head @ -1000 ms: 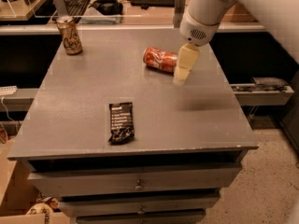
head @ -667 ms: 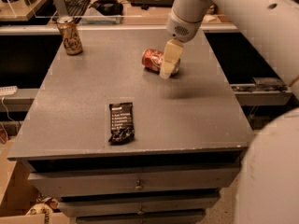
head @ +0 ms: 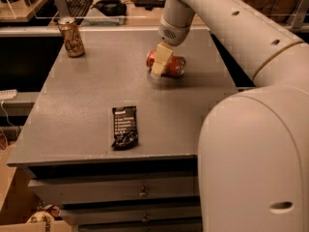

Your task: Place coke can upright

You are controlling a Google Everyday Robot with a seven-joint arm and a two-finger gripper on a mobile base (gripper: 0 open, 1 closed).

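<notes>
The coke can (head: 175, 65) lies on its side on the grey tabletop (head: 91, 93), upper middle of the frame. The pincer (head: 159, 66) hangs directly in front of it, overlapping its left half; whether it is spread or pressed together I cannot tell.

No word, brand or number can be read anywhere in the frame. The red coke can (head: 175, 66), lying on its side in the upper middle with the hand (head: 160, 64) just in front of its left half, shows only pale smeared marks. The gold-brown can (head: 71, 37) standing at the upper left of the counter (head: 82, 95) bears dark markings that form no legible letters, and the black wrapper (head: 125, 126) at the lower middle has a short white line of print near its top edge, too small to make out.
</notes>
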